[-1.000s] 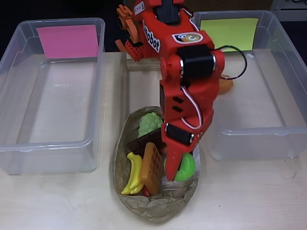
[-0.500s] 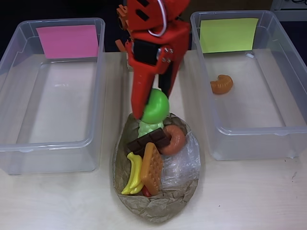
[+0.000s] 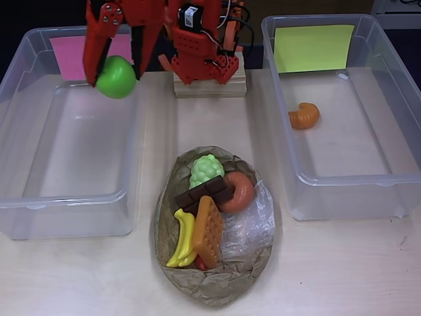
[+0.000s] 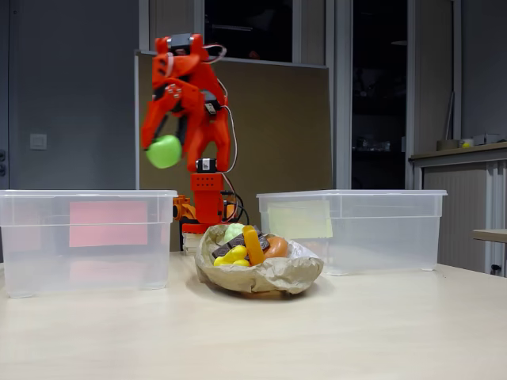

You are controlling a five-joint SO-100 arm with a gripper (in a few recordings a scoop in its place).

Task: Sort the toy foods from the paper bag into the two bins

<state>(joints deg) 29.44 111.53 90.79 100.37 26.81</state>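
My red gripper (image 3: 116, 74) (image 4: 163, 150) is shut on the green apple (image 3: 116, 78) (image 4: 164, 152) and holds it high above the far end of the bin with the pink label (image 3: 26, 197) (image 4: 24, 237). The paper bag (image 3: 217, 286) (image 4: 269, 277) lies on the table between the two bins. In it lie green grapes (image 3: 206, 170), a chocolate bar (image 3: 204, 193), a brown donut (image 3: 241, 191), a waffle (image 3: 208, 232), yellow bananas (image 3: 182, 240) and a red chili (image 3: 200, 264). The orange croissant (image 3: 304, 115) rests in the bin with the yellow-green label (image 3: 342, 197) (image 4: 396, 229).
The arm's base (image 3: 209, 82) stands on a wooden block at the table's far edge, between the bins. Bare tabletop (image 3: 342, 276) runs along the near edge in front of the bag and bins.
The gripper closed on the green apple in the bag, lifted it out, and swung it up over the pink-label bin. The donut, earlier hidden by the arm, now shows.
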